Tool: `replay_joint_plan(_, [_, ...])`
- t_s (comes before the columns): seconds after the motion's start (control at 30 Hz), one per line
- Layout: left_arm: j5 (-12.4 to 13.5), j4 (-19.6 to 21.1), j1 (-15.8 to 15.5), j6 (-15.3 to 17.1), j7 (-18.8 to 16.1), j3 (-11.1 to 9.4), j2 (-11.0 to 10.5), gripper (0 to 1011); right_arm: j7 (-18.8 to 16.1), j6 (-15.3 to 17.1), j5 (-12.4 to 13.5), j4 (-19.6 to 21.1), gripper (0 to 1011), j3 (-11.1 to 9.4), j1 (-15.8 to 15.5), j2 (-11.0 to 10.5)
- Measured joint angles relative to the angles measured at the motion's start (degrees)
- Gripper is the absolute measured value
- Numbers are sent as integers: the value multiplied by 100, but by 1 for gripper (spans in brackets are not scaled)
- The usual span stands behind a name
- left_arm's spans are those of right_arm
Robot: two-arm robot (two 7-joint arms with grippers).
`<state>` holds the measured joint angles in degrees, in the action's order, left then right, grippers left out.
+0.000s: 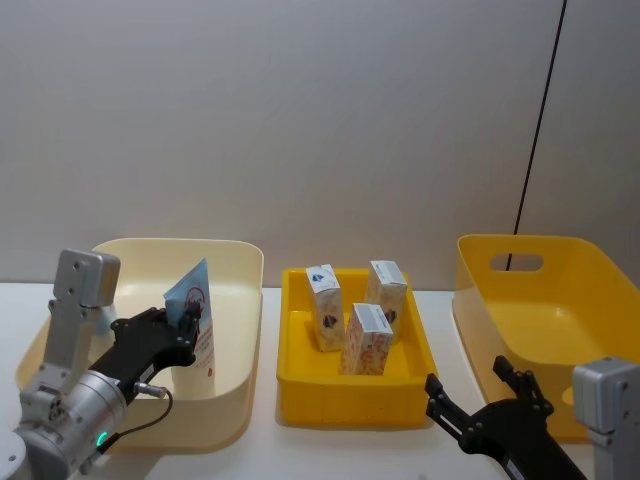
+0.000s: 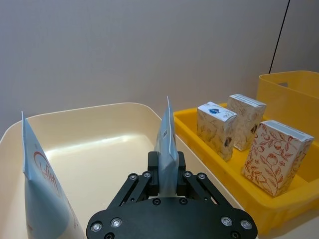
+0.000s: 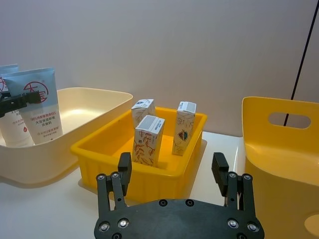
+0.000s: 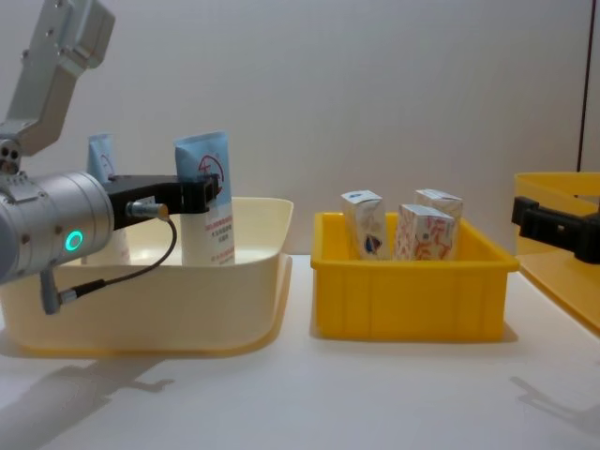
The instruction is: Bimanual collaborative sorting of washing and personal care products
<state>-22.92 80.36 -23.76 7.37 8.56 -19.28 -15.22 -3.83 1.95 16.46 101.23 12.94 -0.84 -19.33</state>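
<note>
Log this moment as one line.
left gripper: shut on pale-blue squeeze tube, upright in cream plastic bin | second pale-blue tube: standing there | right gripper: open, front right | three white orange-patterned cartons: upright in yellow plastic tray

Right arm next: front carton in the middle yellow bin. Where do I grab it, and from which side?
Take the front carton by its upper half from above with the open right gripper: it stands upright, the wall of the yellow bin covers its base, and two other cartons crowd behind.

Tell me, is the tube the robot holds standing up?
Upright, crimped end up: the left gripper pinches the pale-blue tube above its middle, inside the cream bin.
</note>
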Motion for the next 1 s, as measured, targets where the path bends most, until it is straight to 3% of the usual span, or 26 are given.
replay_joint_plan(0.37, [-151,85,12,-231,279,160,-49,167,0,0,0,0,1001,0,0,0])
replay_joint_plan(0.73, [-643,443,-97,-377,961,428,-238,167,0,0,0,0,1001,0,0,0])
replay_joint_plan(1.0, [-1048,661,-155,-293,1419,485,-319,166,0,0,0,0,1001,0,0,0])
